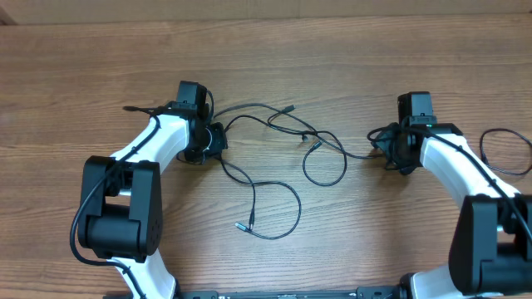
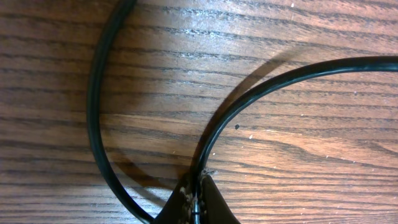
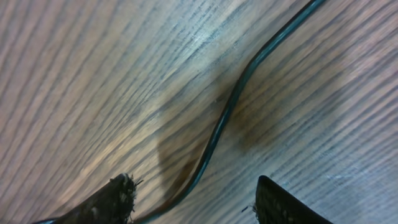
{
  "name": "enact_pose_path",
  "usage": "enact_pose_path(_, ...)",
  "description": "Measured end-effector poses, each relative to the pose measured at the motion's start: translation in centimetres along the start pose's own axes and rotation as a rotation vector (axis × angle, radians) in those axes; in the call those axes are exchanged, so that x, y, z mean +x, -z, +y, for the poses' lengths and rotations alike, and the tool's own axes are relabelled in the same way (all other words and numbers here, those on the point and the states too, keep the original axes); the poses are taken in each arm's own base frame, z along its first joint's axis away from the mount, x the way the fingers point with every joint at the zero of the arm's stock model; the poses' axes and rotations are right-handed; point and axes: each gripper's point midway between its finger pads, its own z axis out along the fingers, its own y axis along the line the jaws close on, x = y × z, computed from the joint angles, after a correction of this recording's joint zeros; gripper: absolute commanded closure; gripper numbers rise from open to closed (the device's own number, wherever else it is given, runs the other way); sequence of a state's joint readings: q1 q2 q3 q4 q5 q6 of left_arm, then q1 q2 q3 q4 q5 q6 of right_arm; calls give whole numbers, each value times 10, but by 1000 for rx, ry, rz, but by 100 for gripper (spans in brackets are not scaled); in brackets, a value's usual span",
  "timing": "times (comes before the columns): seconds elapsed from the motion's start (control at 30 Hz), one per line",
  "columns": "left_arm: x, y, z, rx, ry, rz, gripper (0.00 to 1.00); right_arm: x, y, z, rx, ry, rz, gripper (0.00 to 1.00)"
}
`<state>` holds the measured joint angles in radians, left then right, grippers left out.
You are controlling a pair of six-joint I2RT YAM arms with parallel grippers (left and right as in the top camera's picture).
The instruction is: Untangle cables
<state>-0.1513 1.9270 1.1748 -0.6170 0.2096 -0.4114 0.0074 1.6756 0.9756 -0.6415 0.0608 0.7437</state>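
Note:
Thin black cables point(image 1: 287, 137) lie in loose loops across the middle of the wooden table, with small plugs at their ends point(image 1: 242, 225). My left gripper point(image 1: 218, 141) sits at the left end of the tangle, low on the table. In the left wrist view its fingers point(image 2: 198, 196) are shut on a cable point(image 2: 249, 102) that curves away to the right. My right gripper point(image 1: 384, 152) is at the right end of the tangle. In the right wrist view its fingers point(image 3: 193, 199) are open, with a cable point(image 3: 227, 112) running between them on the table.
The table point(image 1: 266, 50) is bare wood toward the back. A thicker black wire point(image 1: 507, 149) loops off the right arm at the far right edge. Another loop of cable point(image 2: 93, 112) passes left of the left gripper's fingers.

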Motion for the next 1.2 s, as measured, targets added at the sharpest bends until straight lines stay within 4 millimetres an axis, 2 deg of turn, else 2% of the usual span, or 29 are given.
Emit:
enact_pose_path(0.13,0,0,0,0,0,0,96,4,-13,-4,29,-5,21,41)
enact_pose_path(0.27,0,0,0,0,0,0,96,6,-20,-5,41,-11,28,64)
enact_pose_path(0.33,0,0,0,0,0,0,96,7,-20,-5,41,-7,29,71)
enact_pose_path(0.8,0,0,0,0,0,0,96,20,-18,-21,111,-2,81,85)
enact_pose_path(0.9,0,0,0,0,0,0,96,21,-17,-24,124,-16,81,95)
enact_pose_path(1.2,2,0,0,1,1,9,96,19,-17,-28,148,-39,68,96)
